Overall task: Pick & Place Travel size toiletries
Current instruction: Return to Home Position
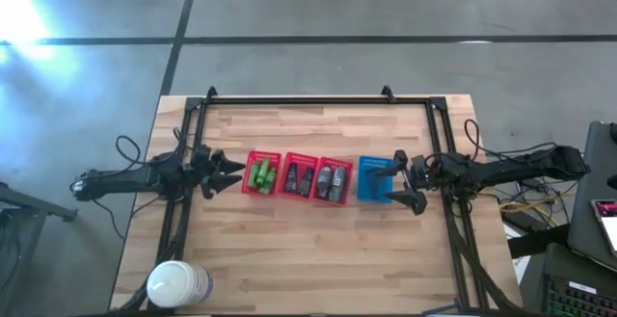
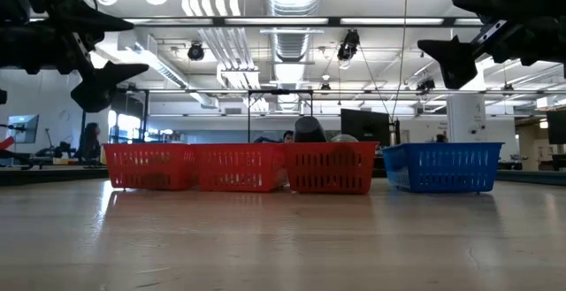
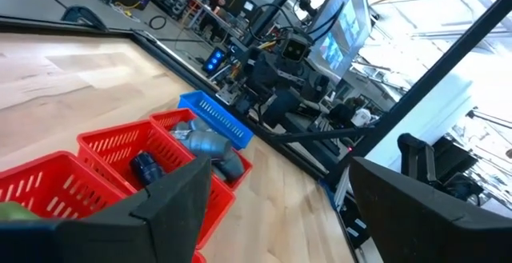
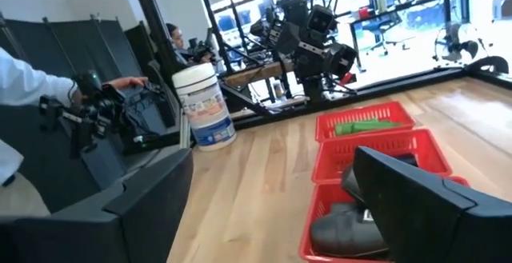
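Three red mesh baskets stand in a row at the table's middle. The left one [image 1: 261, 174] holds bright green toiletries [image 4: 364, 125]. The middle one [image 1: 297, 177] holds dark bottles [image 3: 148, 167]. The right one [image 1: 333, 180] holds grey and dark bottles [image 3: 204, 143]. A blue basket [image 1: 375, 179] stands at the row's right end; I see nothing inside it. My left gripper [image 1: 233, 174] hovers open just left of the row, raised above basket height [image 2: 133, 45]. My right gripper [image 1: 403, 182] hovers open at the blue basket's right end, also raised [image 2: 439, 26].
A large white lidded tub [image 1: 178, 283] stands near the table's near left corner. A black frame [image 1: 299, 98] runs along the far edge and both sides. Bare wood lies in front of and behind the baskets. A person's white sleeve [image 4: 24, 79] shows beyond the table.
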Tool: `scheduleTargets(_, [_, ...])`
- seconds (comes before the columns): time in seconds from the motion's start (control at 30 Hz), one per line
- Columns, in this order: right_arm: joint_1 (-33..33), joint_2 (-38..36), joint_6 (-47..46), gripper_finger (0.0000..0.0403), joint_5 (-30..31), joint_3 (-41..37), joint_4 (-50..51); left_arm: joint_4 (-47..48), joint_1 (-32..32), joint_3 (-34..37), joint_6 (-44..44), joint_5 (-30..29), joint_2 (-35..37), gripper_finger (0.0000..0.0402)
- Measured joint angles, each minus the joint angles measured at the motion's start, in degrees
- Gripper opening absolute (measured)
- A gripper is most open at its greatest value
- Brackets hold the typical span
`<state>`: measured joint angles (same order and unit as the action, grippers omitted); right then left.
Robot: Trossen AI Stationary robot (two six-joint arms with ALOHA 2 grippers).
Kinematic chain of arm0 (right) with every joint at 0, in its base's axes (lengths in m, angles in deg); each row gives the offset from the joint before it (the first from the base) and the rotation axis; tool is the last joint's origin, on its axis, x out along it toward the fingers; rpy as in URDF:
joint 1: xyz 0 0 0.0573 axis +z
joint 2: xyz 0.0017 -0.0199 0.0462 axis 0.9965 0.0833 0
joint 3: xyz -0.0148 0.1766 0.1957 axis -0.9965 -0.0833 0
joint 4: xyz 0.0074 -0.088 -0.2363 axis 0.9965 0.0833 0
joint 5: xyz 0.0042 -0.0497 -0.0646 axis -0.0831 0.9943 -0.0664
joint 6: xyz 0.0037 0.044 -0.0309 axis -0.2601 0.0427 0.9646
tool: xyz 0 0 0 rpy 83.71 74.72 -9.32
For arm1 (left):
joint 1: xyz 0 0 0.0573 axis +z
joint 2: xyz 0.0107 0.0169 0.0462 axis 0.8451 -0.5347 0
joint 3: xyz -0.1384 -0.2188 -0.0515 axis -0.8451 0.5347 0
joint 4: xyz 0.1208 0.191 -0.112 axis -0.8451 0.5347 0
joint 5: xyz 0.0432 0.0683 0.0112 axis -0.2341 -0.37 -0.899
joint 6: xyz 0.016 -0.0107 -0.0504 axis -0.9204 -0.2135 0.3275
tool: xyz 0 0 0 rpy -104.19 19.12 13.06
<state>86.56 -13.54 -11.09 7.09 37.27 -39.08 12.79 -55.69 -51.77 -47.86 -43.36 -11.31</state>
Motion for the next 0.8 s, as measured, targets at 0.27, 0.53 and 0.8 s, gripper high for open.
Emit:
scheduleTargets(0.27, [0.0,0.03,-0.09,0.0359,0.11,0.0,0.03,0.01,-0.01,0.02,-0.02,0.02,-0.2,0.03])
scheduleTargets(0.53, [0.0,-0.01,-0.09,0.0343,0.13,0.0,0.04,0.03,-0.01,0.04,-0.02,0.02,-0.2,0.03])
scheduleTargets(0.8, [0.0,-2.38,-0.09,0.0318,0.13,-0.02,1.64,0.03,-0.01,0.04,-0.02,0.04,-0.2,0.03])
